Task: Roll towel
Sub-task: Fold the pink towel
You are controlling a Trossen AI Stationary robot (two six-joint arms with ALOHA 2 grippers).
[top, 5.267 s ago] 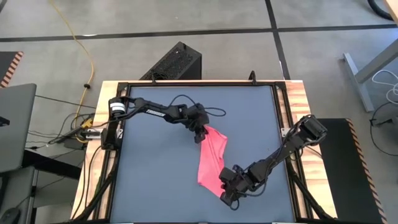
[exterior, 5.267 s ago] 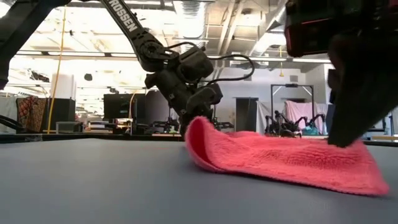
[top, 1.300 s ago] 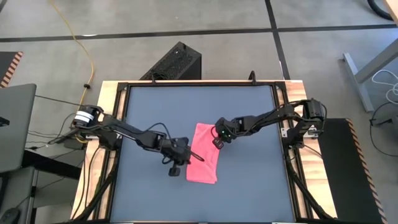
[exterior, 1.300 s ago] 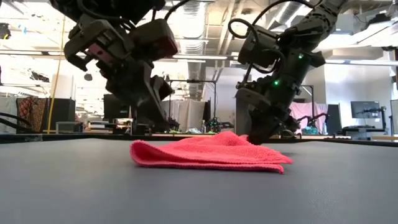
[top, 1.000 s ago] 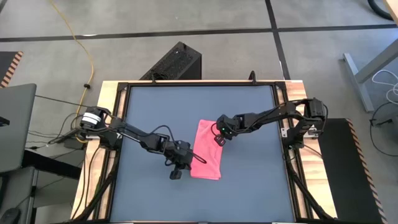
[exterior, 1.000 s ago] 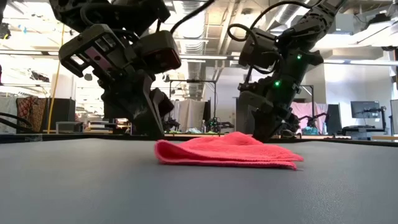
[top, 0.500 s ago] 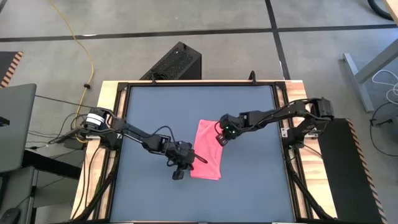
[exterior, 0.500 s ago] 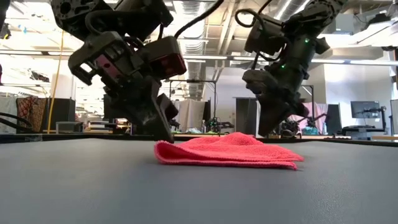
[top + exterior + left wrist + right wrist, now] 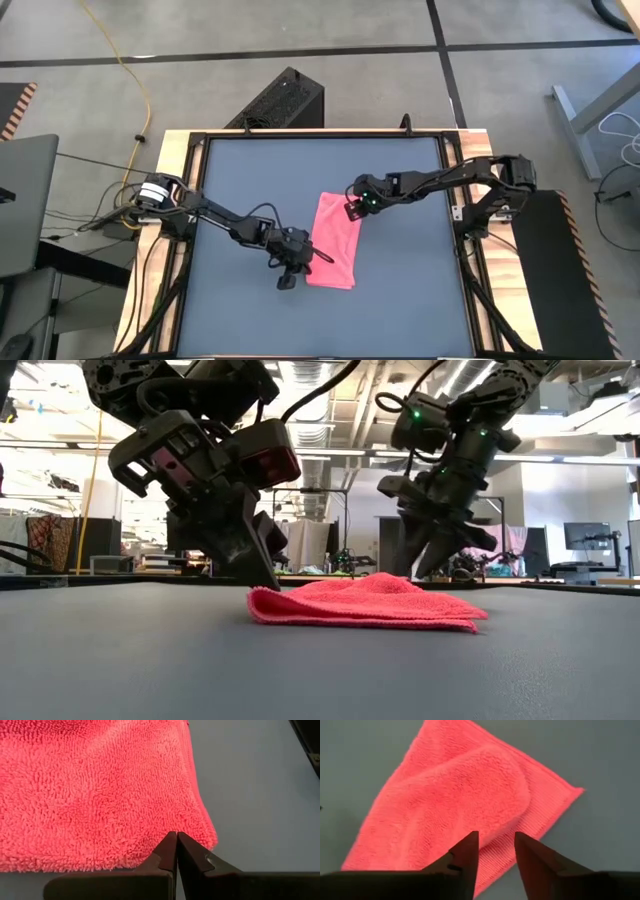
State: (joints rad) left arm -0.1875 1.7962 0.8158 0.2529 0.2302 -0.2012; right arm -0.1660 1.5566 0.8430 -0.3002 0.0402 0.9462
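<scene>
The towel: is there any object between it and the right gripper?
Nothing visible. The right gripper hangs open just above the towel, at its edge, with only air between. The left gripper is shut at the opposite edge.

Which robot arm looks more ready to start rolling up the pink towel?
Probably the left. Its pincer is shut, low at the towel's near edge, fingertips at the hem in its wrist view. The right pincer hangs open above the far end, holding nothing.
</scene>
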